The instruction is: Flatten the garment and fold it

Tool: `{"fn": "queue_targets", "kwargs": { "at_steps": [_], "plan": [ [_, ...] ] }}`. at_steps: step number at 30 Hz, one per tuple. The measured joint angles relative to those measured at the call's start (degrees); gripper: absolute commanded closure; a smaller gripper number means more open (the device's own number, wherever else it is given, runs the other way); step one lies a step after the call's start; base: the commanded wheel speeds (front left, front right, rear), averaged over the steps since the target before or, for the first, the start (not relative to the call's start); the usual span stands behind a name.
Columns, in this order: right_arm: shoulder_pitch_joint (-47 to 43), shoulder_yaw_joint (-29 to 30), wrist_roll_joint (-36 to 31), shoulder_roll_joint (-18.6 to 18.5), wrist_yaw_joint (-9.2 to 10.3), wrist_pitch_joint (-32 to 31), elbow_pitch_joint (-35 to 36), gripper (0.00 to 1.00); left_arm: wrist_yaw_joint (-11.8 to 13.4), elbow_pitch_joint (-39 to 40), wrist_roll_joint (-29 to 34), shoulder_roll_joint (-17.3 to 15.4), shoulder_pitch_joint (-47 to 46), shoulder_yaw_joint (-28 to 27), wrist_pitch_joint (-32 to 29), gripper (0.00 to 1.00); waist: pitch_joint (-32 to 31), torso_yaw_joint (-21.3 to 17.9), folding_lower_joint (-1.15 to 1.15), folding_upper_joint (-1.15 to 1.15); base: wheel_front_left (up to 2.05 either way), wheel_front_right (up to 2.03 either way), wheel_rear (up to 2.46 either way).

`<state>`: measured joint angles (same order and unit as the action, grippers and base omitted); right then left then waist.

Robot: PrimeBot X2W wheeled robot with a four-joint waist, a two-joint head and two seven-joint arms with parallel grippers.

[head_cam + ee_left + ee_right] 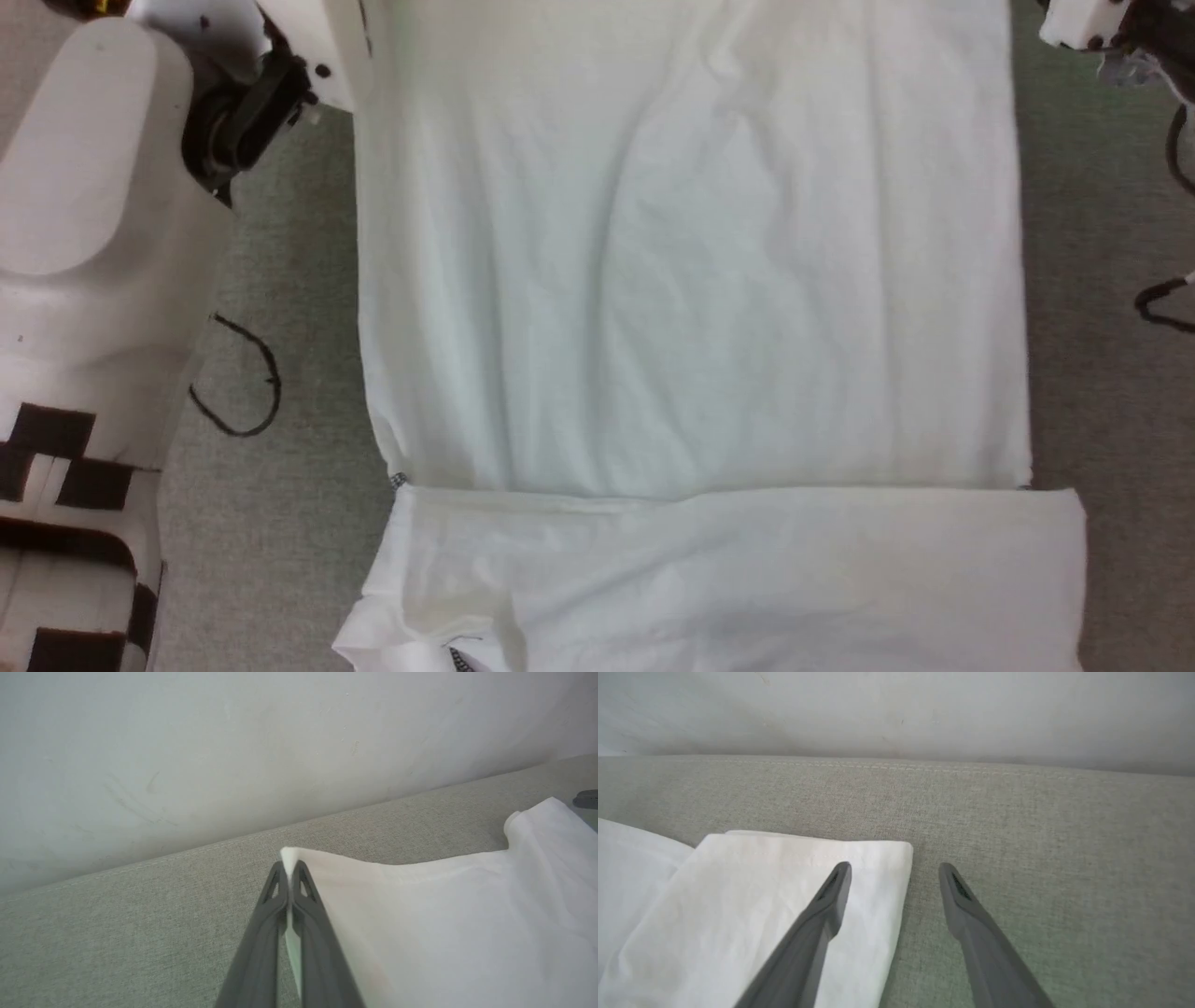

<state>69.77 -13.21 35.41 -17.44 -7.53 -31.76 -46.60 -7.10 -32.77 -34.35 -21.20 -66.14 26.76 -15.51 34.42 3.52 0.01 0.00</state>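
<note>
White fabric: one garment (691, 280) lies with its long axis near-to-far, a folded band across its near end. Of two, the left gripper (290, 868) pinches its far-left corner; the right gripper (895, 870) is spread.

A counter (280, 523) covered in grey-green woven fabric runs to a stitched seam (924, 766) along its far edge. Behind it rises a pale, off-white wall (233, 742), scuffed and smudged. A thin black cable loops out from the robot's arm. The light is soft and even.
</note>
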Motion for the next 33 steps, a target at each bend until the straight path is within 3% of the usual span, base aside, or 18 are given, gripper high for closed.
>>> {"fn": "queue_targets", "kwargs": {
  "at_steps": [4,5,7,8,12,24,29,33],
  "plan": [
    [3.33,-1.87,-0.75,-0.12,0.0,-4.3,-5.05,0.0,0.0,0.65,-0.04,0.52,-0.38,1.04,0.64,1.0,2.1,1.75,0.0,0.0,0.0,0.0,0.0],
    [4.63,-2.42,-0.81,-0.42,-0.02,-6.59,-5.98,0.42,0.0,0.68,-0.18,0.69,-0.43,1.24,0.79,1.0,2.51,2.1,-0.02,0.0,0.0,0.0,0.0],
    [7.16,-3.01,-0.76,-0.76,-0.01,-11.01,-7.55,0.84,-0.01,0.73,-0.53,0.75,-0.55,1.52,1.0,1.0,3.21,2.67,-0.02,0.0,0.0,0.0,0.0],
    [8.1,-3.21,-0.7,-0.94,-0.01,-12.65,-8.0,1.0,0.0,0.71,-0.65,0.69,-0.59,1.62,1.01,1.0,3.48,2.86,-0.02,0.0,0.0,0.0,0.0],
    [8.94,-3.57,0.43,-1.32,-0.02,-14.41,-7.92,1.0,-0.01,0.58,-1.21,0.18,-0.63,2.12,1.89,1.0,3.43,3.05,-0.01,0.0,0.0,0.0,0.0],
    [5.95,-4.16,1.34,-8.34,-0.08,9.46,5.0,1.0,1.29,-0.88,0.7,-3.31,-2.61,0.07,12.09,1.0,-2.09,1.46,0.0,0.0,0.0,0.0,0.0],
    [2.21,-5.72,3.12,-10.69,-0.09,12.88,9.98,1.0,1.29,0.46,0.53,-4.05,-1.91,-0.86,14.97,1.0,-5.62,0.69,-0.01,0.0,0.0,0.0,0.0],
    [-6.21,-7.93,4.88,-13.25,-0.08,15.58,16.28,1.0,2.56,4.82,-0.59,-5.15,4.47,-1.7,16.79,1.0,-8.94,0.16,-0.01,0.0,0.0,0.0,0.0]
  ]
}}
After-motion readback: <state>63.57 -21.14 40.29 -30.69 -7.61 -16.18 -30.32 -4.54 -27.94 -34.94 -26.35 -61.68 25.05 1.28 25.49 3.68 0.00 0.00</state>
